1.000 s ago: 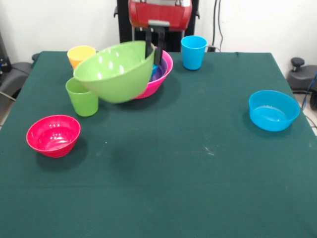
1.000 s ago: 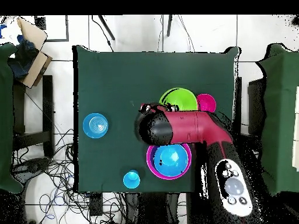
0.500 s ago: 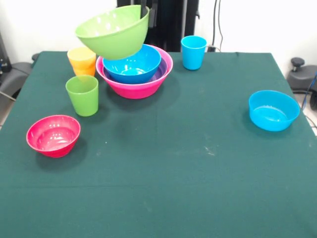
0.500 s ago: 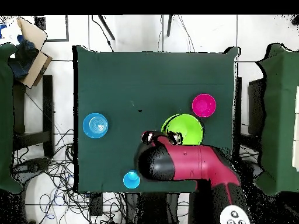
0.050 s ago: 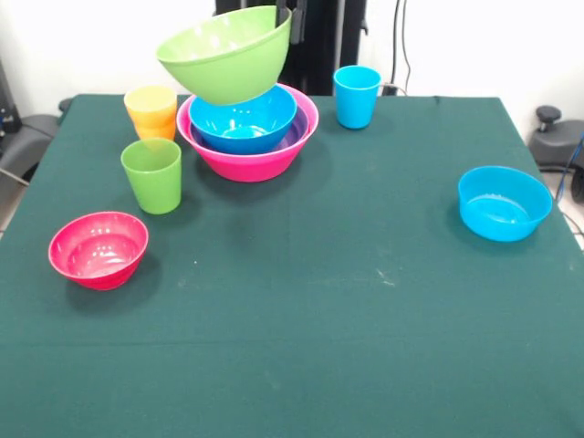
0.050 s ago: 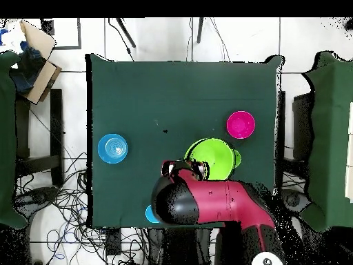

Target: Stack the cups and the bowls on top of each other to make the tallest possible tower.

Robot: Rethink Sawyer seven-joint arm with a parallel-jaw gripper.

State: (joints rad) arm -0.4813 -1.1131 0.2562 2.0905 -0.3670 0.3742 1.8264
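Light green bowl (image 5: 228,52) tilted in the air above the blue bowl (image 5: 244,119) nested in the pink bowl (image 5: 251,146), hand (image 5: 283,20) pinching its rim, overhead shows the arm (image 6: 207,200) covering that stack, bowl shifted right since earlier

A light green bowl (image 5: 226,53) hangs tilted in the air, held at its rim by a dark gripper (image 5: 294,18), above a blue bowl (image 5: 244,119) nested in a pink bowl (image 5: 260,161) on a green table (image 5: 365,301), cups and two more bowls around
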